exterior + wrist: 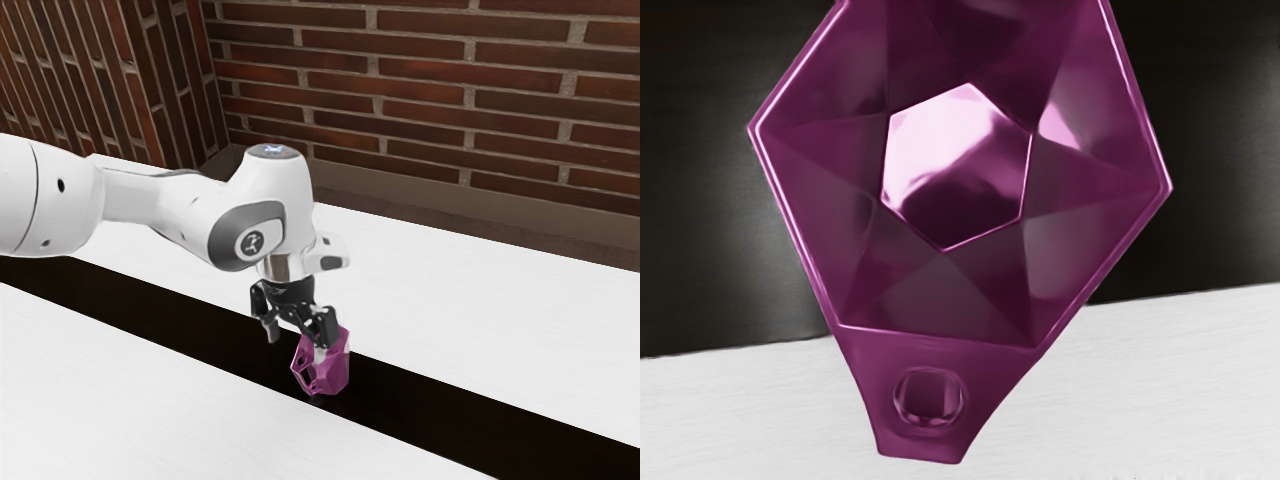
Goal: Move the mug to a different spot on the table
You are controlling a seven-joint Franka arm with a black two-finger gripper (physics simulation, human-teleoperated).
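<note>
In the exterior view my arm (130, 205) comes in from the exterior view's left, its white glossy links level over the table (480, 300), and the wrist bends straight down. The black gripper (297, 332) hangs over the dark band (150, 290) that runs between the table's two white slabs. The mug (322, 368) sits directly under the hand, tilted, and touches it at the rim. I cannot tell whether the hand is clamped on it or merely against it. A red brick wall (450, 90) stands behind.

In the wrist view the mug (960, 200) is glossy purple and faceted, with a hexagonal floor. Its body lies over the dark band (680, 200). Its handle (928, 400), pierced by a small hole, lies over the matte white table (1190, 400).
</note>
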